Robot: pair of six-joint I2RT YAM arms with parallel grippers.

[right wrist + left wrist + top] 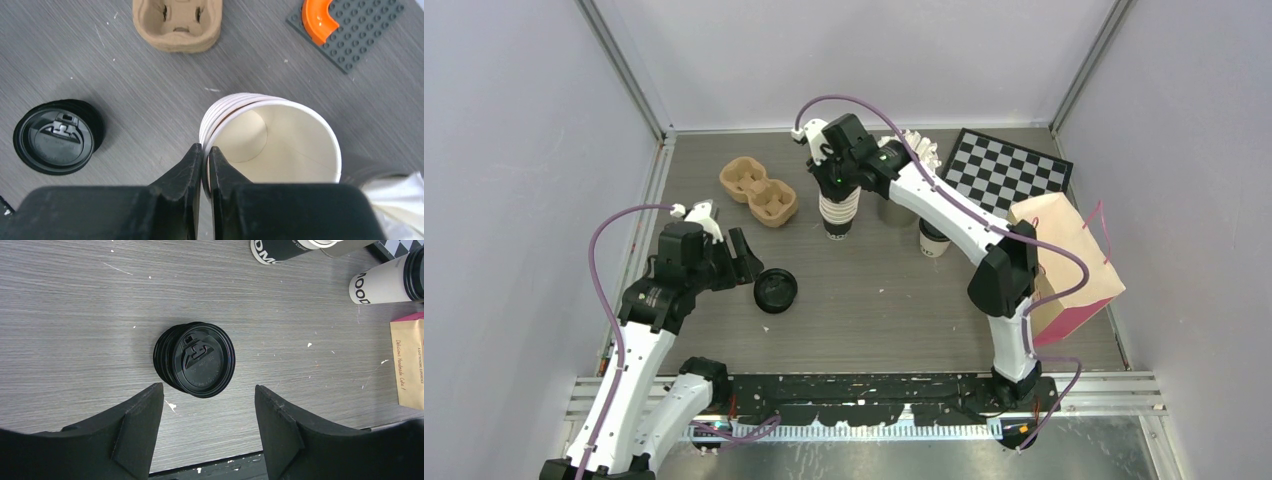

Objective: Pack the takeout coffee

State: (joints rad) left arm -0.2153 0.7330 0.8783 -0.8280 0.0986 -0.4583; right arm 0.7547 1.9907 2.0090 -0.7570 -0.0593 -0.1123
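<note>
Right claw (205,149) first: black pads pressed nearly together, pinching the rim of the top lidless cup (280,140) on the cup stack (839,213), centre of the overhead view. Left claw (208,388) is spread wide and holds nothing. It hangs over the lid stack (195,359), which sits between and just above its tips in the left wrist frame. Takeout coffee (934,238): only one lidded cup visible, standing on the table (874,310) right of centre, well apart from both my claws. Cup carrier (759,192), upper left, is empty; paper bag (1064,265) sits at the right edge. My read: nothing packed yet. A second cup needs a lid, then carrier and bag loading remain.
</note>
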